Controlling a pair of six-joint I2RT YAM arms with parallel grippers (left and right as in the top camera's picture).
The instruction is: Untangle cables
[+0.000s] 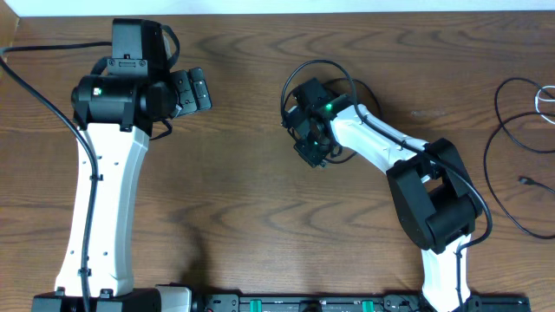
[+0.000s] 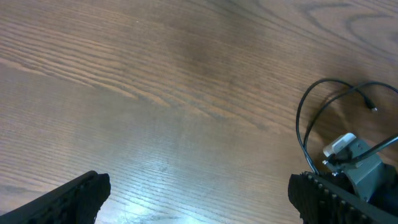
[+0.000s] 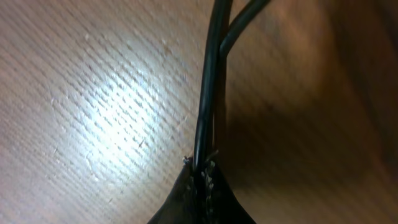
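1. Right hand (image 3: pixel 202 177): clenched on the thin black cord with the small plug end (image 1: pixel 319 62). The wrist view shows two of its strands pinched side by side between my fingertips.
2. This cord sits mid-bench. Its loop arches beyond my right hand, and its free plug lies on the brown wood-grain bench (image 1: pixel 260 199).
3. Left hand (image 1: pixel 192 91): released, fingers spread wide with nothing between them, well apart from the cord.
4. Other cords lie at the far right edge: a second thin black cord in loose loops (image 1: pixel 485 165) and a white-grey cord (image 1: pixel 546 97). Both are partly out of frame, so I cannot tell whether they cross.
5. Judgement: the task is partly done. One cord is apart from the rest, but it is doubled over and not yet laid straight.
6. Obstructions: none on the bench between my hands. My right arm's own thick cable runs near the loop and may snag it.
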